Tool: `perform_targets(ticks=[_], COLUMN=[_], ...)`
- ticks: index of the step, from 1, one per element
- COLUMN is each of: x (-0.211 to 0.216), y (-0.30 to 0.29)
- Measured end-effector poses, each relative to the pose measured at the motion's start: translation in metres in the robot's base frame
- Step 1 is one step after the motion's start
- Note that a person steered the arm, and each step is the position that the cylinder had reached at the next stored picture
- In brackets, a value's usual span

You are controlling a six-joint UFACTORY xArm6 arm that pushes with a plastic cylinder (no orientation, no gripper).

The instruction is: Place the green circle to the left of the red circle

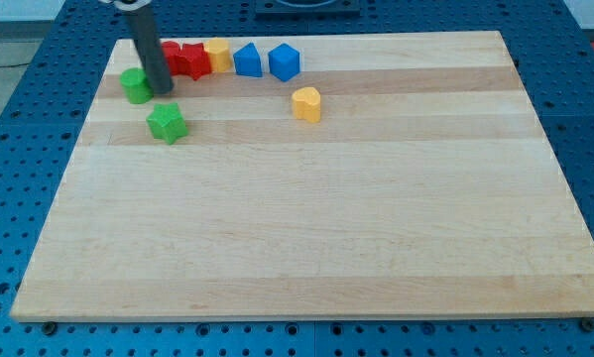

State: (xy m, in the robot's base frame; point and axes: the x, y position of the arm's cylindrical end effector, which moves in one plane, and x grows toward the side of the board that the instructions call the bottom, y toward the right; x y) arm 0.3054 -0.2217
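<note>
The green circle (135, 85) sits near the view's top left of the wooden board (306, 218). My tip (164, 91) stands just to its right, touching or nearly touching it. The red circle (171, 52) lies just above and to the right, partly hidden behind the rod. The green circle is to the left of and a little below the red circle.
A red star (192, 60), a yellow block (218, 54), a blue block (247, 59) and a blue hexagon-like block (285, 61) line the top edge. A green star (166, 122) lies below the tip. A yellow heart (306, 103) lies to the right.
</note>
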Motion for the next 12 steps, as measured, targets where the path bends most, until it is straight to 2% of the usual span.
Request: perform_targets(ticks=[1,3,4,6,7,9,12], x=[0.000,-0.007,0.011,0.080,0.076,0.034,0.006], y=[-0.023,-0.011,0.000,-0.070,-0.083,-0.075,-0.075])
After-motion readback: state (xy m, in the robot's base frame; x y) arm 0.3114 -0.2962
